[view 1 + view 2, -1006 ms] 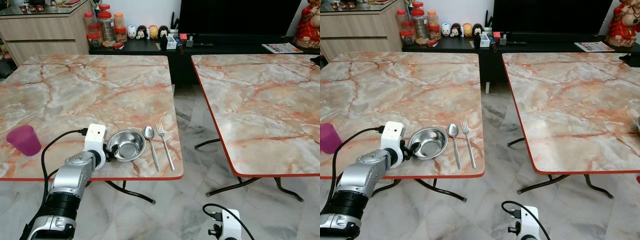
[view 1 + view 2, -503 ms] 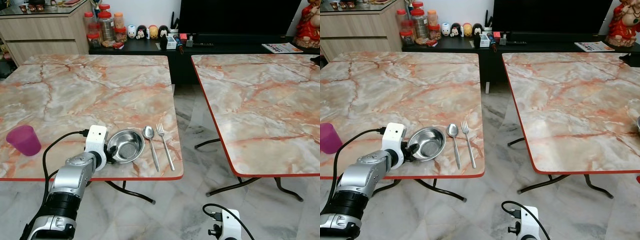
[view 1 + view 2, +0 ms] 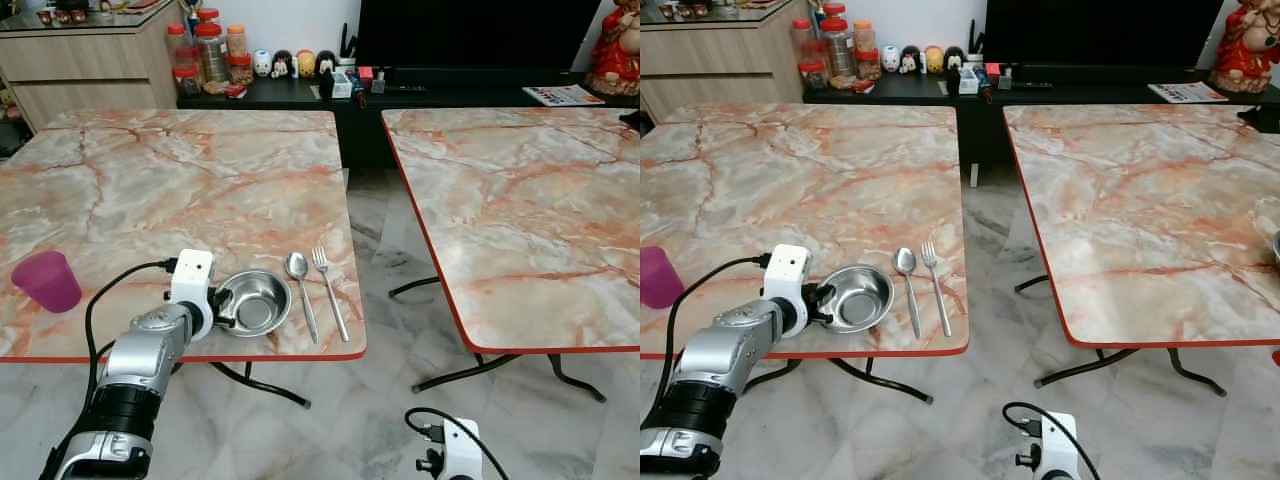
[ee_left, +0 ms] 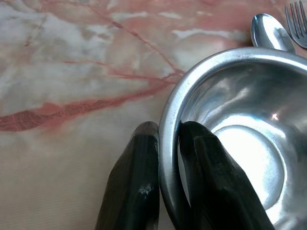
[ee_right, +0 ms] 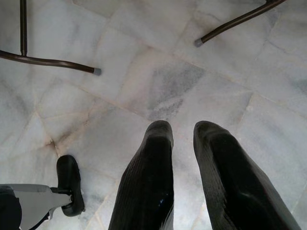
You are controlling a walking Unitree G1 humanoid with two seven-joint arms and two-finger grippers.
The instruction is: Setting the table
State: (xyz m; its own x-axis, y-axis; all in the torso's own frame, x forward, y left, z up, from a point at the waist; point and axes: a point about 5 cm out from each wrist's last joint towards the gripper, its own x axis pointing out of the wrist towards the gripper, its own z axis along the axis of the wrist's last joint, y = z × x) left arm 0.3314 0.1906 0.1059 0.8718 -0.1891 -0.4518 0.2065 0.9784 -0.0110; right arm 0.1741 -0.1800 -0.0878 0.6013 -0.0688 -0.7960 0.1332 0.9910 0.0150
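The left arm [image 3: 140,365] reaches forward and up from the lower left, silver forearm rising to a white wrist block [image 3: 190,280] that sits just left of the steel bowl [image 3: 256,302]. The left gripper [image 4: 168,139] pinches the bowl's near-left rim: one black finger [image 4: 136,177] lies outside the wall, the other [image 4: 211,172] inside, both touching the metal. The bowl seems to be tipped slightly, though that is hard to judge. The right arm hangs idle below the bowl's level, its right gripper [image 5: 181,136] pointing down, fingers a little apart and holding nothing.
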